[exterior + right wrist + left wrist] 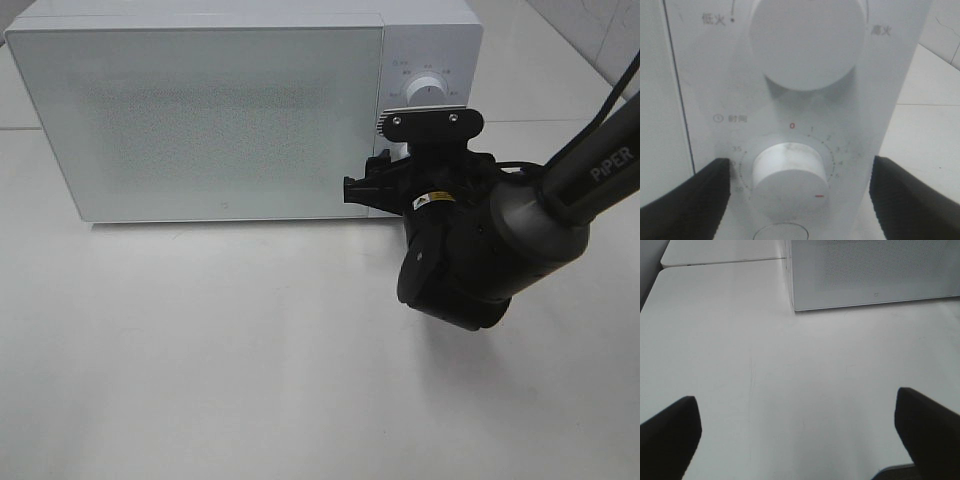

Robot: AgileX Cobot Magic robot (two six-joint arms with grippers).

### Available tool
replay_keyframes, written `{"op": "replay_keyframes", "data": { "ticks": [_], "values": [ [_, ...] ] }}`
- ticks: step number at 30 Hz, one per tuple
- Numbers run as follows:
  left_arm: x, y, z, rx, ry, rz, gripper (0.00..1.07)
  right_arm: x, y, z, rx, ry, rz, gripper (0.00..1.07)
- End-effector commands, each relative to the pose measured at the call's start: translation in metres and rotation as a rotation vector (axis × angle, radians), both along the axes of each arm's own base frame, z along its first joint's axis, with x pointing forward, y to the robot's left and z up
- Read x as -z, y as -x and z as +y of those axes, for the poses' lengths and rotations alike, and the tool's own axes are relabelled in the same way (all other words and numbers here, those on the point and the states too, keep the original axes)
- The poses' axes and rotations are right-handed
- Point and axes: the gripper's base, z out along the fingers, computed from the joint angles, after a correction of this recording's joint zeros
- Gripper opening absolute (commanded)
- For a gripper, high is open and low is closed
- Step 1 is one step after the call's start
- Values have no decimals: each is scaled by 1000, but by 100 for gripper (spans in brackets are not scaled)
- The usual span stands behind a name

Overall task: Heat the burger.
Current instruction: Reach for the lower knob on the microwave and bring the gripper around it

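The burger is out of view; the white microwave (200, 110) stands at the back of the table with its frosted door shut. My right gripper (800, 166) is at the microwave's control panel. Its dark fingers (700, 200) stand open on either side of the lower timer knob (790, 177), with a gap on both sides. A red dash on that knob sits toward the scale's 5 mark. In the high view the right arm's wrist (450, 240) covers the lower knob. My left gripper (796, 397) hangs open over bare white tabletop, holding nothing.
The upper power knob (427, 88) shows above the right wrist, and large in the right wrist view (807, 40). The white table (200, 350) spreads in front of the microwave. A seam to a second table surface (720, 255) runs beside the microwave's corner.
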Motion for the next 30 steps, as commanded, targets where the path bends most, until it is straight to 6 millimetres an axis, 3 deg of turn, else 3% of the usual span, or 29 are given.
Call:
{"op": "replay_keyframes", "data": {
  "ticks": [1, 30],
  "values": [
    [0, 2, 0, -3, -1, -28, 98, -18, -4, -8, 63, 26, -193, 75],
    [0, 2, 0, -3, -1, -28, 98, -11, -4, -8, 66, 12, -183, 75]
  ]
}}
